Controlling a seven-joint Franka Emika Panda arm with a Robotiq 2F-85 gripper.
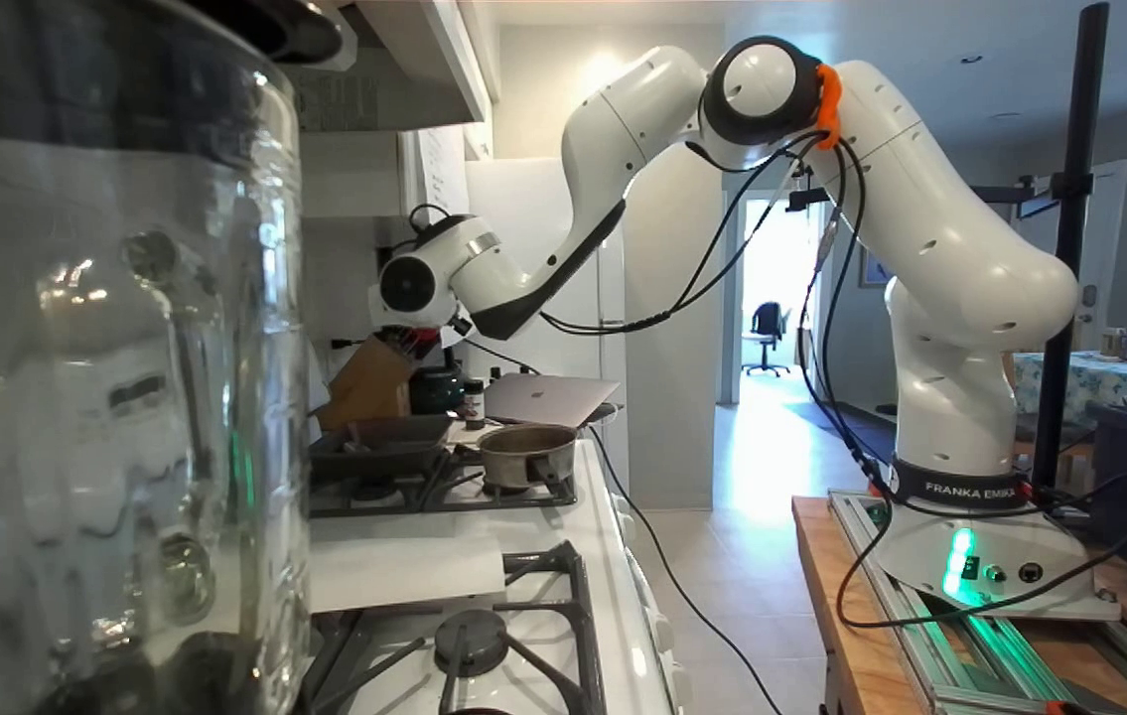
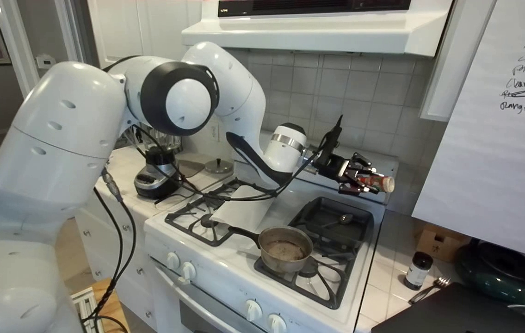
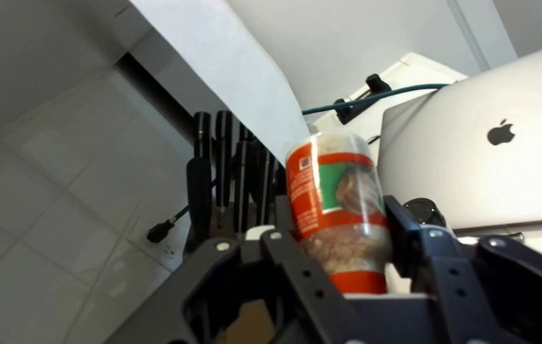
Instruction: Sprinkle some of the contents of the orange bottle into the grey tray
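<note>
Exterior view shows a saucepan point(image 2: 285, 263), the grey tray point(image 2: 337, 234) at the saucepan's 2 o'clock bearing a spoon point(image 2: 345, 219), and, at the tray's 2 o'clock, the gripper point(image 2: 369, 181) pinching the orange bottle point(image 2: 379, 183), pale end toward 3 o'clock.

Pale tiled wall point(image 2: 350, 88), bright doorway point(image 1: 770, 268).

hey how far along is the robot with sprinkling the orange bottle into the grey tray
Done: the claw grips the orange bottle. In hand: it's held up, roughly sideways. Left: probably the sprinkling; in the grey tray I see a spoon but nothing clearly sprinkled, though a light dusting might not show.
</note>
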